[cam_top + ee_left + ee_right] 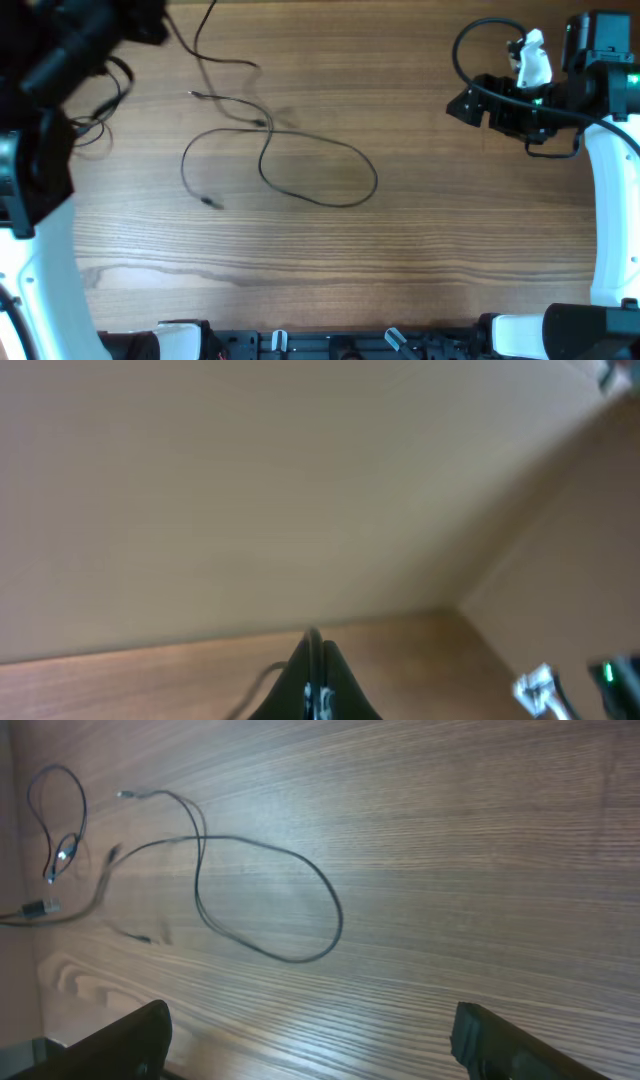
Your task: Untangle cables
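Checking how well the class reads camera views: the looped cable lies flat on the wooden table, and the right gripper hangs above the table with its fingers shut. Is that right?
Not quite. The right gripper is open, its fingers wide apart with nothing between them, as the right wrist view shows. The looped cable does lie flat on the wooden table.

Wood-grain table (pixel 420 250), pale streak in grain; plain beige wall (pixel 250 480) behind.
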`<state>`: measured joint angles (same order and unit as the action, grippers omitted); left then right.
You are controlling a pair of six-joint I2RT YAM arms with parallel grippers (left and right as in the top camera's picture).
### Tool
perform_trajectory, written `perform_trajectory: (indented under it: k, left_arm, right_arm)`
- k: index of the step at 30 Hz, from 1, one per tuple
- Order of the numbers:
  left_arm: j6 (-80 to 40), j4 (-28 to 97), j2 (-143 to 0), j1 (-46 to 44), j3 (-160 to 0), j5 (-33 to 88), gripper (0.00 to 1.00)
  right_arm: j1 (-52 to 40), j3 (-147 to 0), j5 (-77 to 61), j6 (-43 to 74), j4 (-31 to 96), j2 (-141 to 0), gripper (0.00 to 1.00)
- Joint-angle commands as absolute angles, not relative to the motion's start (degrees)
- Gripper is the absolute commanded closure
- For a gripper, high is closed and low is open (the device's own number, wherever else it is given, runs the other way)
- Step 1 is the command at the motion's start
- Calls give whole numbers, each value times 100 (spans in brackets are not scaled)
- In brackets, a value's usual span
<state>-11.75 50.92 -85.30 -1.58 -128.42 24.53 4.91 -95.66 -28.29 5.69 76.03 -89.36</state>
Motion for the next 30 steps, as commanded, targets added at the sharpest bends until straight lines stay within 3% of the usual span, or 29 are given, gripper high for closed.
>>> perform_trajectory:
  k: [1, 3, 9, 17, 23, 24, 26, 30]
  left_arm:
    - [-2803, 4633, -8597, 460, -12945, 3503, 96]
    - [-3030, 4449, -8604, 609, -12945, 3688, 96]
    - [-2700, 4923, -8849, 1413, -12943, 1284, 96]
    - [-2779, 5454, -9649, 2923, -12943, -252, 96]
    - [-3719, 6042, -10130, 3406, -12936, -1455, 96]
    - [-3739, 6062, -10224, 3420, -12936, -1444, 83]
    - [-3747, 6119, -10475, 3420, -12936, -1441, 0]
    - [-3776, 6206, -10772, 3420, -12934, -858, 0]
  right_arm:
    - [423, -9627, -2910, 464, 7568, -8947, 8]
    - [423, -9627, -2910, 471, 7555, -8947, 8]
    - [423, -9627, -2906, 449, 7553, -8947, 8]
    - [423, -9627, -2888, 467, 7546, -8949, 8]
    - [412, -9616, -2888, 469, 7546, -8971, 8]
    - [412, -9607, -2891, 469, 7548, -8971, 8]
    - [412, -9601, -2888, 467, 7559, -8980, 8]
    - [412, -9598, -2886, 462, 7568, -8980, 8]
